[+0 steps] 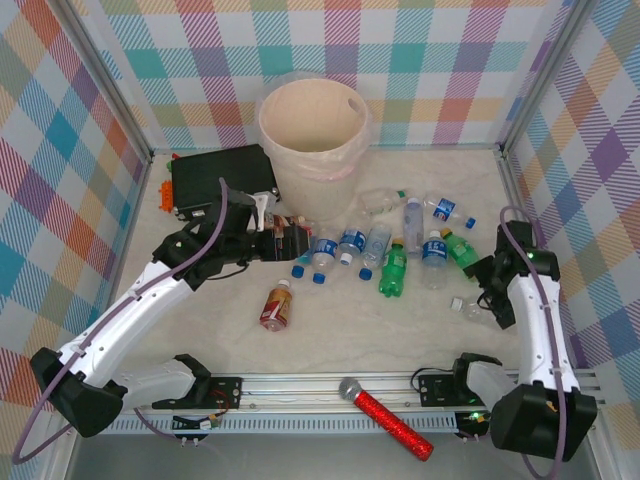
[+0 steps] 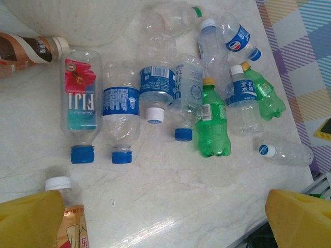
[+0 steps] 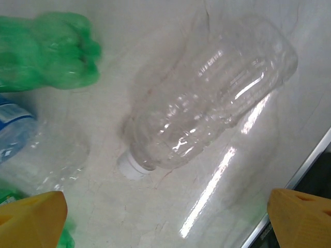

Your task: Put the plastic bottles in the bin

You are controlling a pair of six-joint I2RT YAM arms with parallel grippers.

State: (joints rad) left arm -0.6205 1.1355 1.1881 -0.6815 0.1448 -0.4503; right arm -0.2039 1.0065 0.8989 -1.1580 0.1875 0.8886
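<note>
The pale beige bin (image 1: 312,125) stands at the back, with a clear liner. Plastic bottles lie in a loose row on the table: clear blue-capped ones (image 2: 120,108), a Fiji-labelled one (image 2: 83,103) and green ones (image 2: 212,121). A brown-red bottle (image 1: 277,305) lies apart, nearer the front. My left gripper (image 1: 288,243) hovers open at the row's left end, its yellow fingertips (image 2: 31,219) wide apart. My right gripper (image 1: 488,292) is open above a clear white-capped bottle (image 3: 212,98), which lies just beyond its fingertips (image 3: 302,217).
A black case (image 1: 222,180) sits left of the bin. A red glittery microphone (image 1: 385,417) lies on the front rail. Chequered walls close in the left, back and right. The clear bottle (image 1: 468,307) lies close to the table's right edge.
</note>
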